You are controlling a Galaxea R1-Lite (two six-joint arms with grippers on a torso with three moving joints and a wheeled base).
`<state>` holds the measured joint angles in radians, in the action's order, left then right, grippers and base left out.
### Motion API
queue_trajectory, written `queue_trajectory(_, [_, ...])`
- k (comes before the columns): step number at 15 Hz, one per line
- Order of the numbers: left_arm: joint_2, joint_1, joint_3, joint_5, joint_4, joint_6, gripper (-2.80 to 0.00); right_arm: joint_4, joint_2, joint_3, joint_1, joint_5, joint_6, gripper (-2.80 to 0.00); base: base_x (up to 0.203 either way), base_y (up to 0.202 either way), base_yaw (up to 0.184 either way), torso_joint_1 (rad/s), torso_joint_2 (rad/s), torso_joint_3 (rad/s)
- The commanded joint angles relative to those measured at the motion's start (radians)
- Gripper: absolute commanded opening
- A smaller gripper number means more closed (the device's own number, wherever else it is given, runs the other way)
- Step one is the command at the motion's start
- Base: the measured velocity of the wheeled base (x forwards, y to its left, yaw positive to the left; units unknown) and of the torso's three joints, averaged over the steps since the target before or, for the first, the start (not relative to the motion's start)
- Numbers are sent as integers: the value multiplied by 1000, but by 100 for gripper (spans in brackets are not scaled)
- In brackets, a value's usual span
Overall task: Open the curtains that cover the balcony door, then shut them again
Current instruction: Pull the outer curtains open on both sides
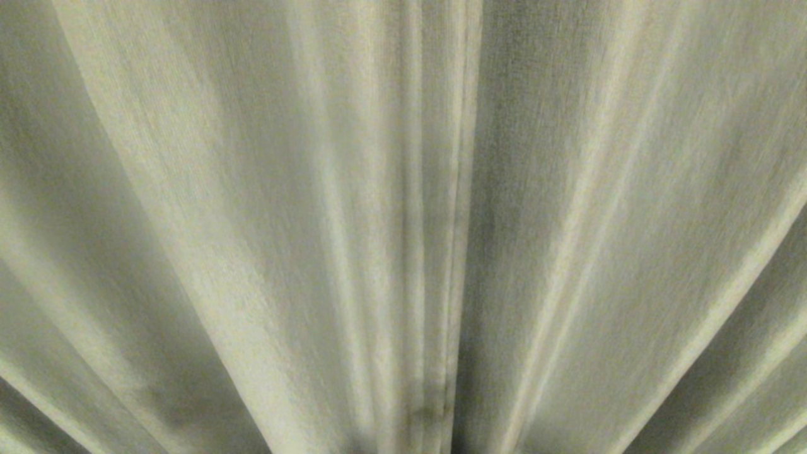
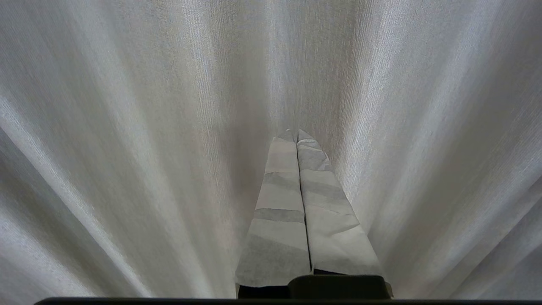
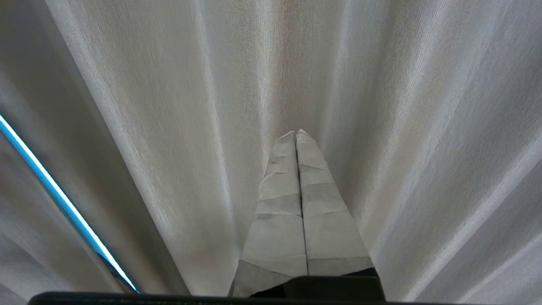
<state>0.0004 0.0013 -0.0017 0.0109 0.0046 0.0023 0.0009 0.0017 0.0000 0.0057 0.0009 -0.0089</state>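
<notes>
The curtains (image 1: 252, 221) fill the whole head view as thick beige-grey pleated drapes, and two hemmed edges meet at a vertical seam (image 1: 457, 221) just right of centre. The balcony door is hidden behind them. Neither arm shows in the head view. My left gripper (image 2: 296, 132) is shut, its tape-wrapped fingers pressed together with nothing between them, pointing at the curtain folds (image 2: 127, 127) close ahead. My right gripper (image 3: 295, 133) is shut and empty too, facing the curtain fabric (image 3: 402, 127).
In the right wrist view a thin bright blue strip (image 3: 59, 199) of light shows through a gap between two curtain folds. Nothing but fabric is in view elsewhere.
</notes>
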Motion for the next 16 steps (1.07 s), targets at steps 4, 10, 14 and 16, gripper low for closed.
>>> queue_trajectory(4, [0, 0, 0, 0, 0, 1, -280, -1, 0, 0, 0, 1, 0, -280, 0, 0, 0, 0, 0, 0])
queue_trajectory(10, [0, 0, -68, -77, -15, 16, -280, -1, 0, 0, 0, 1, 0, -280, 0, 0, 0, 0, 0, 0])
queue_trajectory(14, [14, 0, -223, -200, 69, 19, -280, -1, 0, 0, 0, 1, 0, -280, 0, 0, 0, 0, 0, 0])
queue_trajectory(16, [40, 0, -299, -286, 128, 35, -280, -1, 0, 0, 0, -1, 0, -280, 0, 0, 0, 0, 0, 0])
